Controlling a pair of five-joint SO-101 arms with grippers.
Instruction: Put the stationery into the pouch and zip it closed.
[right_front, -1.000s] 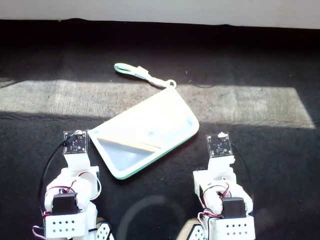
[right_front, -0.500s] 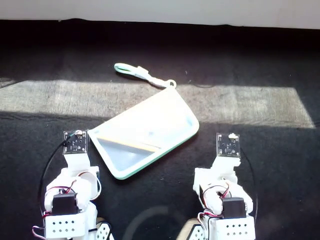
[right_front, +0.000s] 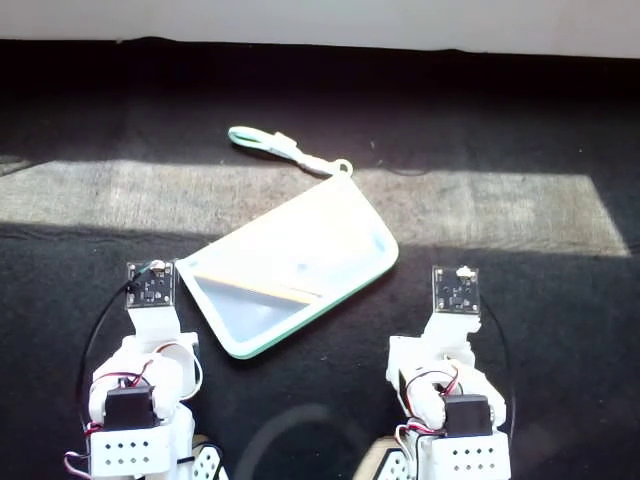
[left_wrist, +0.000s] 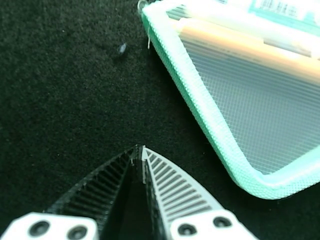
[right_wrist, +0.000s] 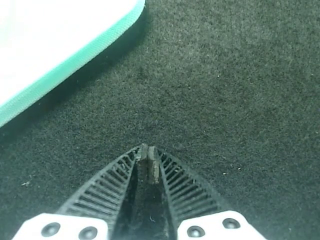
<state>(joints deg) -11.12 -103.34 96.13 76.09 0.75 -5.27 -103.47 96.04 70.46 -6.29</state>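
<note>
A clear mesh pouch (right_front: 290, 265) with a mint-green edge lies flat on the black cloth, a wooden pencil (right_front: 255, 288) and other stationery visible inside it. Its wrist strap (right_front: 275, 145) trails off toward the far left. The left arm (right_front: 150, 290) rests near the front, just left of the pouch's near corner. In the left wrist view my left gripper (left_wrist: 137, 149) is shut over bare cloth, the pouch (left_wrist: 240, 100) close beside it. The right arm (right_front: 455, 292) sits right of the pouch. My right gripper (right_wrist: 149, 149) is shut and holds nothing, with the pouch edge (right_wrist: 65, 65) farther ahead.
A sunlit band (right_front: 500, 205) crosses the black cloth (right_front: 560, 330) behind the pouch. A pale wall (right_front: 320, 20) runs along the far edge. Open cloth lies to the right of the right arm and beyond the pouch.
The right arm swung a little to the right, away from the pouch, between the earliest frame and now. The left arm and the pouch have stayed still.
</note>
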